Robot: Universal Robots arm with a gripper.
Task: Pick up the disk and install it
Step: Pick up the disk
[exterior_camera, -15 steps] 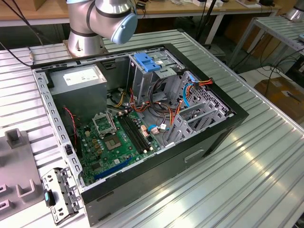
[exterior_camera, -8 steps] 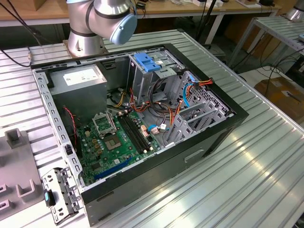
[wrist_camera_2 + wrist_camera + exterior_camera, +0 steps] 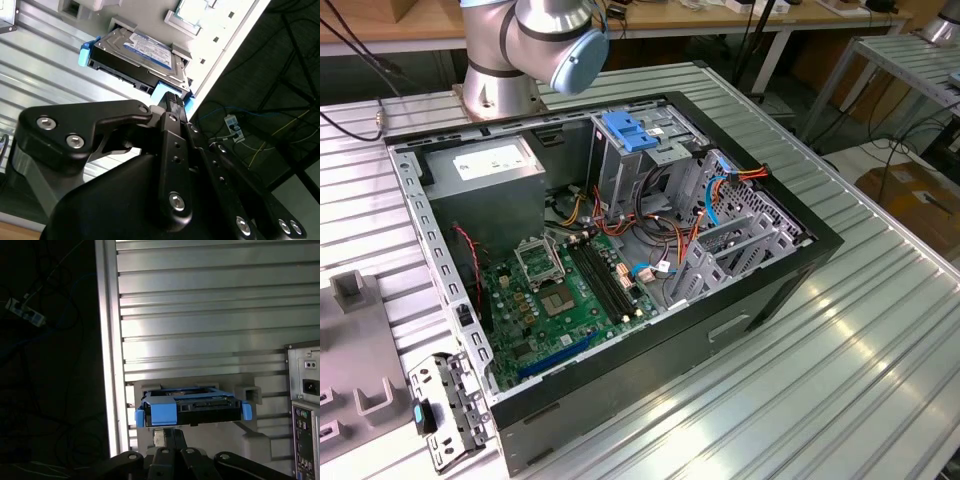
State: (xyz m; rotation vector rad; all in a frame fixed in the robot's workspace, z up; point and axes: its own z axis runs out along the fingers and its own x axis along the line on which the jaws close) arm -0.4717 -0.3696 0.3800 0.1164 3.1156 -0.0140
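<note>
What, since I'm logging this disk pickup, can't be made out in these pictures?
Second wrist view: the gripper covers part of the near edge of the disk, so contact there is hidden.
First wrist view: the disk is edge-on; its label face cannot be seen.
Exterior view: the arm is cut off by the top edge; the drive cage walls hide its bays.

A ribbed metal table [image 3: 865, 365] is shown, bearing an open computer case [image 3: 745, 320]. A grey holder [image 3: 250, 439] is set just ahead of the gripper [image 3: 167, 437].
</note>
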